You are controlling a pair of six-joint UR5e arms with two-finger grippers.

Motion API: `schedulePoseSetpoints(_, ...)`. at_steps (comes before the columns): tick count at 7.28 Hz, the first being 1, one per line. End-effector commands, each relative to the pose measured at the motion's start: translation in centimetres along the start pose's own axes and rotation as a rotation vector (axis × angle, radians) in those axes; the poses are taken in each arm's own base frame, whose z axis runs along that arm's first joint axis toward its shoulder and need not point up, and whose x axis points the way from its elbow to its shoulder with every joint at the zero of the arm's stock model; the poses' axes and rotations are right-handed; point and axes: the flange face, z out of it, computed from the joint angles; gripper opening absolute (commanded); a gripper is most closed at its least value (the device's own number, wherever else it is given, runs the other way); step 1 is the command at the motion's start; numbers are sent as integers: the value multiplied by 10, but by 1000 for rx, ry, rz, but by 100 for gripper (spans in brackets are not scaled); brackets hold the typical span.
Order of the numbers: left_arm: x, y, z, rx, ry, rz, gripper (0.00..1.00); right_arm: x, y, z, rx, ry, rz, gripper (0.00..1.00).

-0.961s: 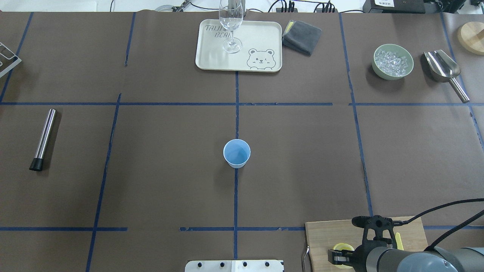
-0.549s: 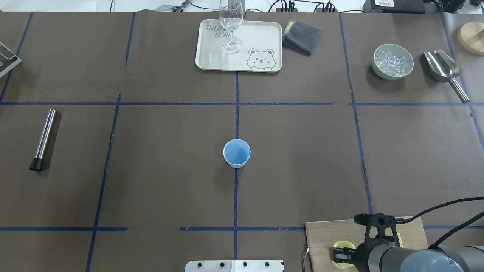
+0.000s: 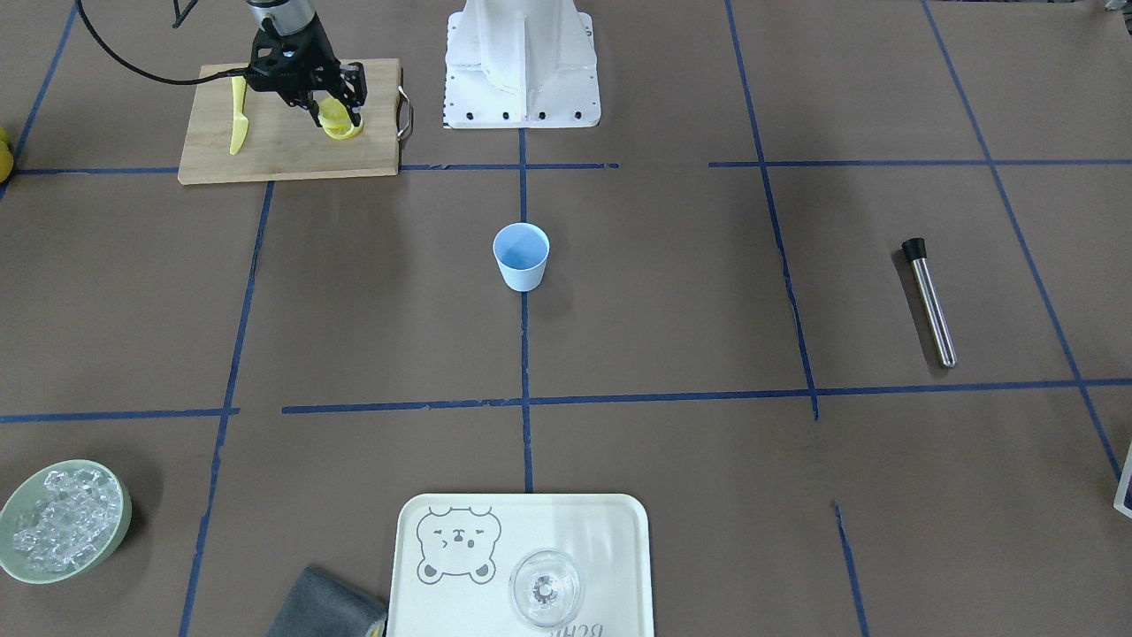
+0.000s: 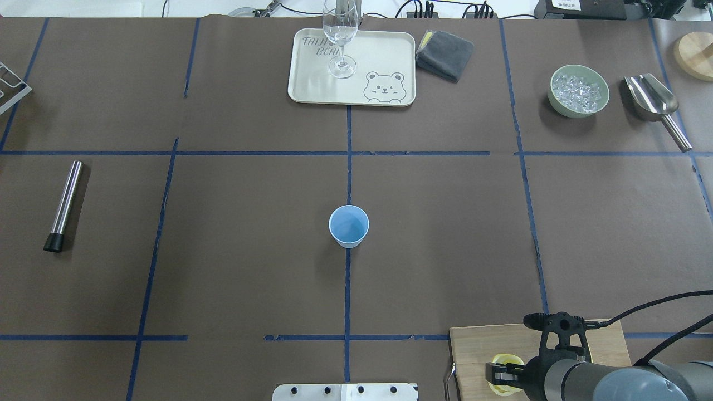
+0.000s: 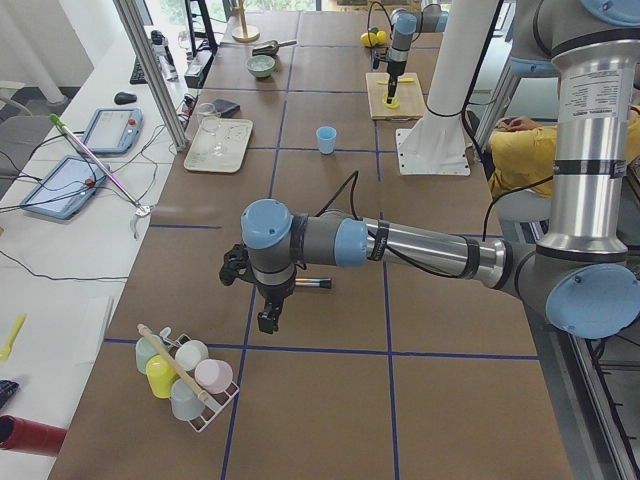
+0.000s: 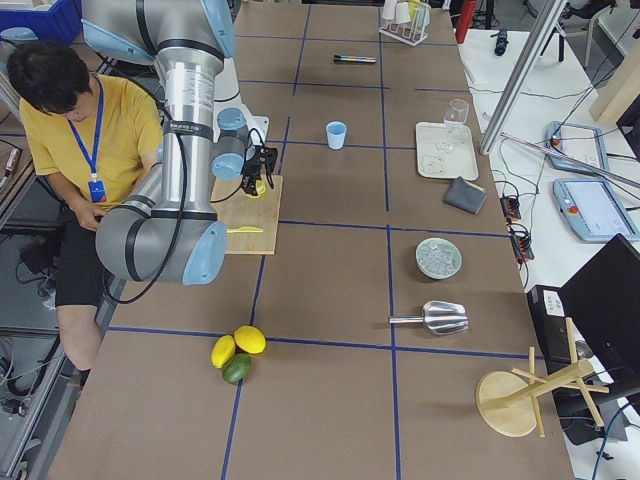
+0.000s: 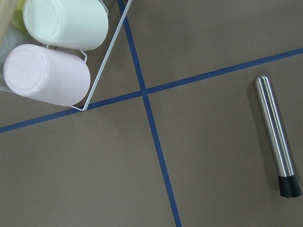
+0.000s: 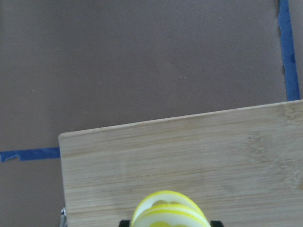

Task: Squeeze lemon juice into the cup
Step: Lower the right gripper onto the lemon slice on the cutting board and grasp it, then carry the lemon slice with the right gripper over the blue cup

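Note:
The light-blue cup (image 4: 348, 225) stands upright in the middle of the table, also in the front view (image 3: 521, 255). My right gripper (image 4: 503, 374) is over the wooden cutting board (image 4: 473, 348) at the near right, part open around a yellow lemon slice (image 4: 506, 361) held on edge. The right wrist view shows the slice (image 8: 170, 213) between the fingers just above the board (image 8: 189, 151). I cannot tell whether the second slice is pressed against it. My left gripper (image 5: 268, 318) shows only in the exterior left view, near a cup rack; I cannot tell its state.
A yellow plastic knife (image 3: 237, 124) lies on the board. A tray (image 4: 384, 50) with a clear glass (image 4: 340, 39), a grey cloth (image 4: 444, 54), an ice bowl (image 4: 579, 91) and a scoop (image 4: 653, 101) stand at the far side. A steel muddler (image 4: 64, 206) lies left.
The right gripper has shifted slightly, with the lemon slice still between the fingers.

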Motion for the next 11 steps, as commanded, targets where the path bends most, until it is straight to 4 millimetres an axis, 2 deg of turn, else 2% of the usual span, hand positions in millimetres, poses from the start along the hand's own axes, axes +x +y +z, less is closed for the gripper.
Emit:
schedulePoseSetpoints(1, 1, 0, -2, 3, -1, 2, 100, -4, -1, -11, 1, 2, 3, 62)
schedulePoseSetpoints(3, 2, 0, -5, 11, -3, 3, 100, -11, -12, -29, 15, -23, 21, 63)
schedulePoseSetpoints(4, 2, 0, -5, 11, -3, 3, 100, -17, -21, -33, 28, -38, 38, 63)
schedulePoseSetpoints(5, 1, 3, -4, 7, -2, -1, 100, -31, -31, -38, 40, -72, 56, 63)
schedulePoseSetpoints(6, 0, 9, -2, 2, -1, -5, 100, -31, -44, -42, 38, -77, 79, 63)
schedulePoseSetpoints(8, 0, 9, -2, 3, -1, -4, 100, -61, -72, -51, 43, -93, 126, 63)
schedulePoseSetpoints(9, 0, 9, -2, 3, -1, -4, 100, -100, -91, -60, 49, -82, 152, 63)
schedulePoseSetpoints(10, 0, 9, -2, 2, -1, -5, 100, -136, -106, -61, 57, -79, 174, 63)
schedulePoseSetpoints(11, 0, 9, -2, 2, -1, -5, 100, -162, -126, -63, 69, -84, 195, 63)
